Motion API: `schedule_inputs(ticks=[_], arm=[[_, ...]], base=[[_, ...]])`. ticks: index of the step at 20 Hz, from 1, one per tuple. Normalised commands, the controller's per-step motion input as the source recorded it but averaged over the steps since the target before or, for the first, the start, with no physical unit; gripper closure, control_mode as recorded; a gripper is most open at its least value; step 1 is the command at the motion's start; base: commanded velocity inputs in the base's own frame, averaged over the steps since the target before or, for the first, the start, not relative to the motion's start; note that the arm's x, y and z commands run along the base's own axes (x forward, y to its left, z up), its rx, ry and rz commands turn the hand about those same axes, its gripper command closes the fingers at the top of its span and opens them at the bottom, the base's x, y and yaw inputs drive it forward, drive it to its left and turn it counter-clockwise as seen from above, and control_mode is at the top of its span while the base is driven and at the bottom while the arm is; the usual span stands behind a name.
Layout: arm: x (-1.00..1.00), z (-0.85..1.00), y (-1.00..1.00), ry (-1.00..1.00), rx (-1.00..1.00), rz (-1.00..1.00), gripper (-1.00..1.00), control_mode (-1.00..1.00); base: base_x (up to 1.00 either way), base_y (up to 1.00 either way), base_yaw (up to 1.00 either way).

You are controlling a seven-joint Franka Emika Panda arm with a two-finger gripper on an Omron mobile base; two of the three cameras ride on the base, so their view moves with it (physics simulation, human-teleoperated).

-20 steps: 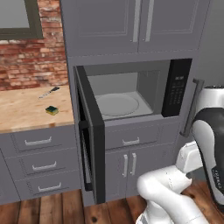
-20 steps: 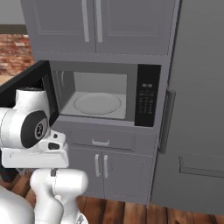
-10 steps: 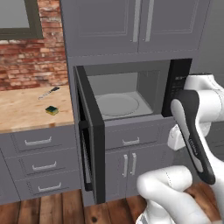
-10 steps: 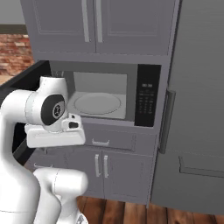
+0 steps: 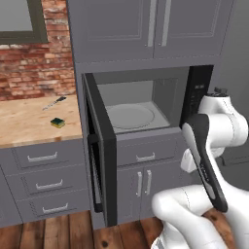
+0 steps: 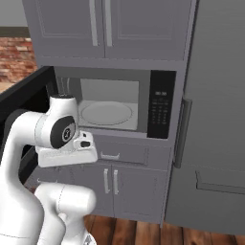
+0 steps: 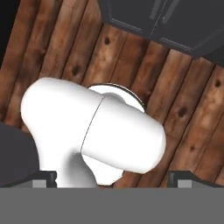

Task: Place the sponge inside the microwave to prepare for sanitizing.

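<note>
Pincer is sitting released, jaws spread wide with nothing between them, pointing down at the wood plank floor; the two dark fingertips are peeking up at the 6 o'clock edge of the hand view, far apart. Dark cabinet doors are showing at 1 o'clock in that view. The arm is hanging folded in front of the lower cabinets, at 4 o'clock from the microwave in the left base view. Microwave door is standing swung open to the left, turntable lying bare inside. The sponge is lying on the wooden desk at 9 o'clock from the microwave, well apart from the arm, green side up. A thin dark-handled utensil is lying just beyond it at 12 o'clock, near the brick wall.
</note>
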Motion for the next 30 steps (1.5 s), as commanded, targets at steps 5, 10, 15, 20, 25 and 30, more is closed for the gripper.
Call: schedule_inputs(ticks=[5, 10, 15, 20, 25, 30], arm=[[0.03, 0.03, -0.01, -0.07, 0.01, -0.19, -1.0, -1.0], [0.0, 0.27, 0.06, 0.01, 0.0, -0.26, -1.0, -1.0], [0.0, 0.0, 0.0, 0.1, 0.0, -0.52, -1.0, -1.0], [0.03, 0.0, 0.02, 0.02, 0.0, -0.32, -1.0, -1.0], [0.0, -0.03, 0.0, -0.01, -0.01, 0.01, -1.0, -1.0], [0.0, 0.0, 0.0, 0.03, -0.01, 0.06, -1.0, -1.0]], base=[[0.0, 0.0, 0.0], [0.0, 0.0, 0.0], [0.0, 0.0, 0.0], [0.0, 0.0, 0.0], [0.0, 0.0, 0.0], [0.0, 0.0, 0.0]])
